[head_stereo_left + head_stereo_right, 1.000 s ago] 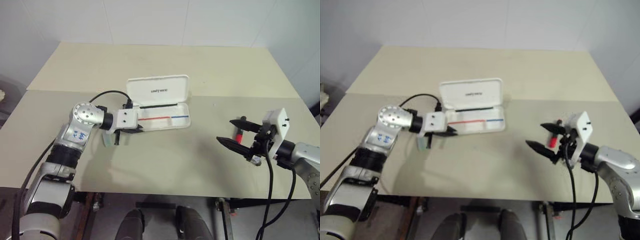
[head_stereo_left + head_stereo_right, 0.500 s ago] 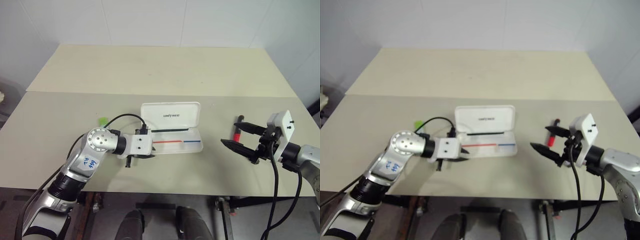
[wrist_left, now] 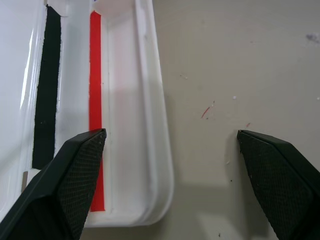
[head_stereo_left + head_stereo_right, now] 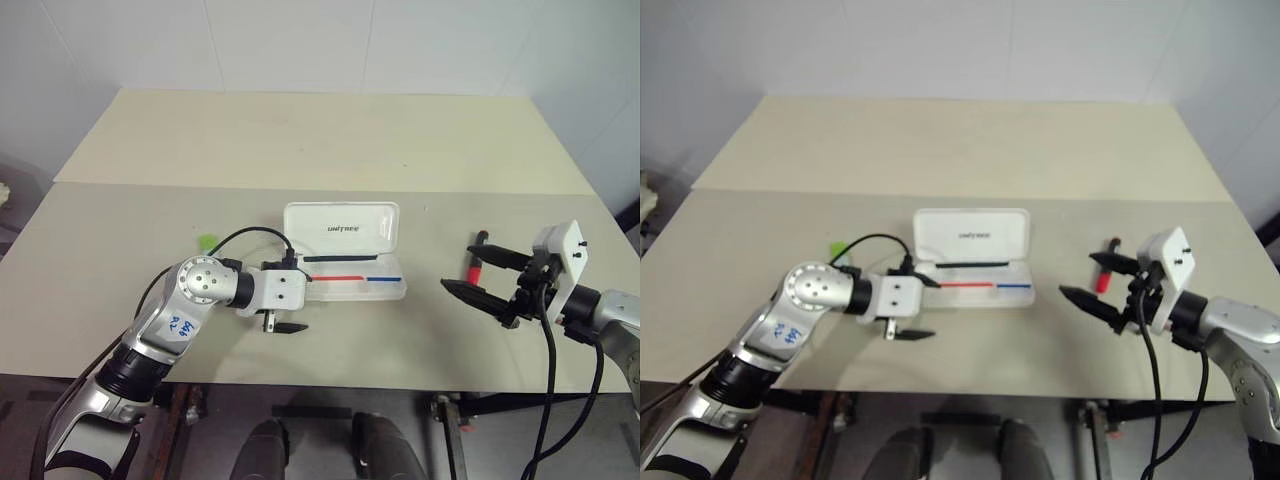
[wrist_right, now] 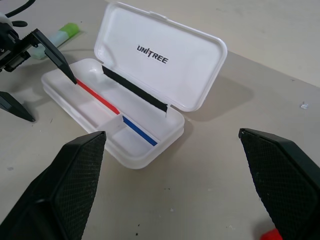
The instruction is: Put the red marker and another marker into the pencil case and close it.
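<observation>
So far both markers are outside the pencil case (image 4: 345, 250), which lies lid-up mid-table with nothing in its tray, and both our grippers are spread wide and empty. Our left gripper (image 4: 287, 311) straddles the case's left end — one finger over the tray, so a close or sweep could shove or tip it. The green marker (image 4: 207, 242) lies on the table behind our left arm, the red marker (image 4: 476, 261) just beyond our right gripper (image 4: 484, 279) — a careless reach may roll either away.
</observation>
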Robot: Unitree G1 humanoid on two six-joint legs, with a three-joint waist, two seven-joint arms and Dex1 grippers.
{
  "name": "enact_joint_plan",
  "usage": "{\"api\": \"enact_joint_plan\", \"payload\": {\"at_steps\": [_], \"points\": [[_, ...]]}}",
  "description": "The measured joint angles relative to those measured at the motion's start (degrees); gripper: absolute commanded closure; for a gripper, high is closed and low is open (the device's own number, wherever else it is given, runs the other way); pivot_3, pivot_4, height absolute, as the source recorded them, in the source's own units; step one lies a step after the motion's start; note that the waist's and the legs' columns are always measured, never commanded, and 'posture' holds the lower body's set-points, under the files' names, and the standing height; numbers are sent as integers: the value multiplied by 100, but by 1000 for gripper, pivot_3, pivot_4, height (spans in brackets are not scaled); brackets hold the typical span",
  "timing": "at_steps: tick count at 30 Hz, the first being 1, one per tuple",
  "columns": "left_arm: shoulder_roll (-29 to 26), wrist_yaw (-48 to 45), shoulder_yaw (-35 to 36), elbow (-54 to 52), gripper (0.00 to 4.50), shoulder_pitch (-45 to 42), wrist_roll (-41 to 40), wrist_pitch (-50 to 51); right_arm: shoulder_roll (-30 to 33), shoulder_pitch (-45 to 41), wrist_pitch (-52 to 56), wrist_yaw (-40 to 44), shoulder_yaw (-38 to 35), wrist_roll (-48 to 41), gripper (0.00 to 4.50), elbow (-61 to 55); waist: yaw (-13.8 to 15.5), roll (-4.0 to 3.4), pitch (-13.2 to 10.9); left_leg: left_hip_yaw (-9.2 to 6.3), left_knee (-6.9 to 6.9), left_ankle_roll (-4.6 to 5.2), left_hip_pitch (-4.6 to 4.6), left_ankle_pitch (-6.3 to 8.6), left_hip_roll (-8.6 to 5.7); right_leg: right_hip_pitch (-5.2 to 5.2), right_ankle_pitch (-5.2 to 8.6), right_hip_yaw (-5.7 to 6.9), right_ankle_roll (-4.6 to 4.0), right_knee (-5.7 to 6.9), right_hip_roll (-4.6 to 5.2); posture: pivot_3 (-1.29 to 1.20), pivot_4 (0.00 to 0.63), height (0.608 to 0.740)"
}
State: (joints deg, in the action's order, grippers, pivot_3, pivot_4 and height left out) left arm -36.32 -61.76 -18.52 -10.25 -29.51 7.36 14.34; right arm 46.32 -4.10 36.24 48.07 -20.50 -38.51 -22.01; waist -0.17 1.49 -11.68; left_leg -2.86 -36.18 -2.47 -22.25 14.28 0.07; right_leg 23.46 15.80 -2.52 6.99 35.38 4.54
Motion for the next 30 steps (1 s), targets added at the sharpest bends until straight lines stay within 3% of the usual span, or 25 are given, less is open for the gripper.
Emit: {"api": "enact_joint_plan", "payload": {"at_steps": [9,18,28,30], "points": [[-51,-124,67,-922,21,108,-501,655,19,-4,32,-2,0,1,0,-4,1,1,0,3,1,1,-1,1,0,1,-1,-3,2,-3,0,0,150,740],[-177,-113,1120,-1642,21,93,-1988,1890,-293,-267,28,-844,40,393,0,24,-21,2,-2,10,0,1,5,0,2,1,0,-9,-5,-4,-2,0,150,740],[-167,322,2243,-1148,21,79,-2573,1357,-523,-518,291,-1520,266,647,0,116,-7,3,-2,11,3,0,2,0,1,2,-3,-9,-1,-7,-1,0,150,740],[44,472,2505,-972,21,82,-2686,1019,-527,-631,428,-1776,391,817,0,117,-10,3,-2,13,2,0,3,0,1,2,-3,-11,-6,-10,-1,0,150,740]]}}
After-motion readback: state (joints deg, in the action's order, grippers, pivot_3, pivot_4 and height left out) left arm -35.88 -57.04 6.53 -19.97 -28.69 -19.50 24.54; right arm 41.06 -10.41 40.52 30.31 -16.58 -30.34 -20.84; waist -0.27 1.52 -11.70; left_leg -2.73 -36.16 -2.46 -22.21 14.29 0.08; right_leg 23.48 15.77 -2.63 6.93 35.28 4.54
